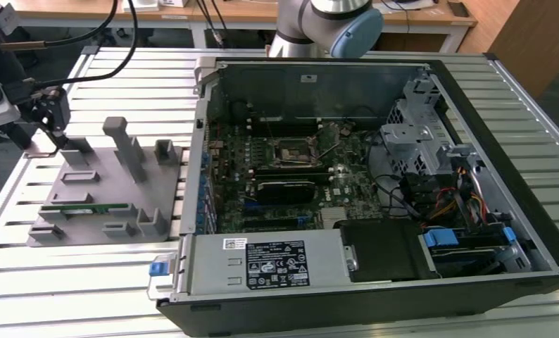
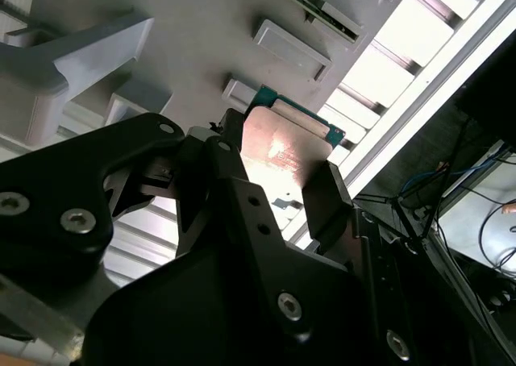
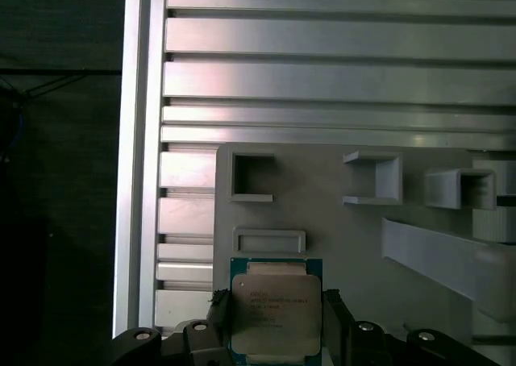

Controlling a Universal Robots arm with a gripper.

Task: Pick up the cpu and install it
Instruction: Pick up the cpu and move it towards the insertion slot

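Silver-grey arm (image 1: 303,32), pale blue joint cap (image 1: 360,35), black gripper (image 2: 278,168), silver screws (image 2: 78,219), black cables (image 1: 82,79)
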